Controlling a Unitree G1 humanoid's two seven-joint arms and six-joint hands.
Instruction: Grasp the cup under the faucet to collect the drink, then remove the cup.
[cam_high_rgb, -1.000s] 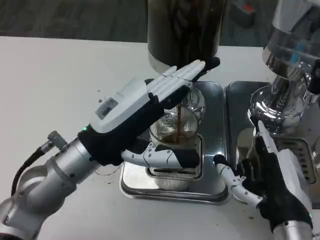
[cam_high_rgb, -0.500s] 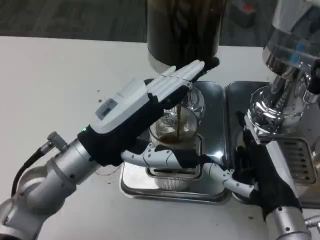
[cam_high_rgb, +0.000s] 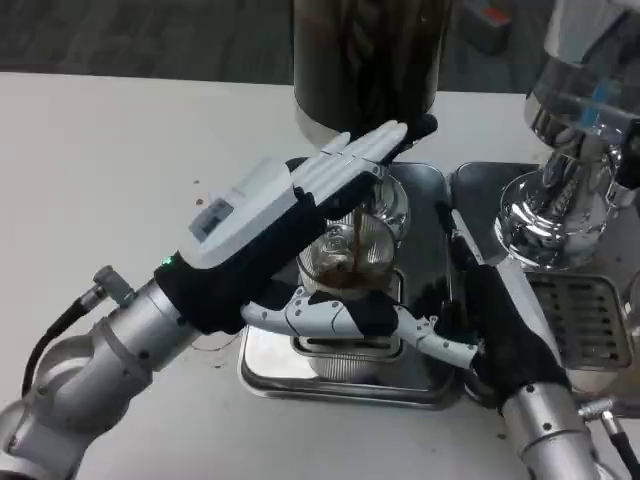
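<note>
The left robot hand reaches in from the tabletop's near left and is held open above the clear cup. Its long white fingers lie straight and close together above the far side of the cup, tips up by the dark dispenser, while the thumb sticks out straight above the cup's near side. So this robot hand is open rather than gripping the cup.

The cup stands upright, long axis vertical, mouth up, on the slotted grate of the steel drip tray, which sits in the middle of the tabletop. It is directly below the dispenser, and a thin brown stream falls into it; brown drink shows in the lower part of the glass.

The right robot hand comes in from the near right edge and lies over the right rim of the drip tray, just beside the cup. One white finger stretches left towards the cup's base, near the left hand's thumb; whether they touch cannot be told. Another finger points away towards the far edge. Its fingers are spread and it holds nothing.

A second, chrome machine stands at the far right on its own tray.
</note>
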